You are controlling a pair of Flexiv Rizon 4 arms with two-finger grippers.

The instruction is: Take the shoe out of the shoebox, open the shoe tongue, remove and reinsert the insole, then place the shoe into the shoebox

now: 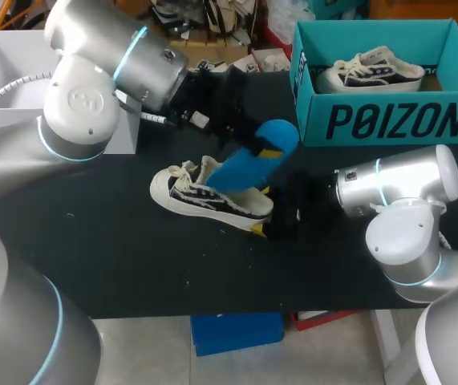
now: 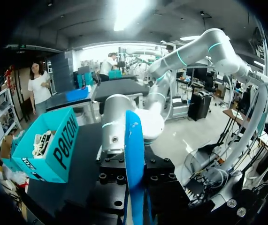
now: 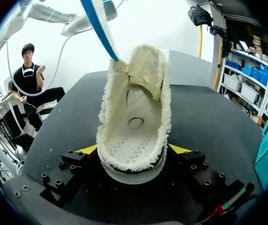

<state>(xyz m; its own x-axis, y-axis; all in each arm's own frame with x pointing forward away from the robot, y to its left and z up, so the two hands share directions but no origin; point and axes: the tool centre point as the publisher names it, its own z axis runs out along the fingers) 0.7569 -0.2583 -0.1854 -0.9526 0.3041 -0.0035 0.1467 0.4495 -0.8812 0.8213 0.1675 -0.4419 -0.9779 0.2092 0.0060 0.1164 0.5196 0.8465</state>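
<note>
Foam, thin and light, is what the blue insole (image 1: 253,160) appears to be made of, so it is judged to bend readily and to buckle if pushed from its far end. It is pinched by its upper end in the left pincer (image 2: 134,180), which is clamped on it, while its lower end meets the collar of the canvas sneaker (image 1: 204,196). The sneaker is found near the middle of the bench (image 1: 116,257), its heel gripped from both sides by the right pincer (image 3: 133,151). Soft canvas is likely to give; the stiffer rubber-edged heel is judged the better hold. The teal shoebox (image 1: 381,120), with a second sneaker (image 1: 369,72) inside, stands at the bench's far right corner.
</note>
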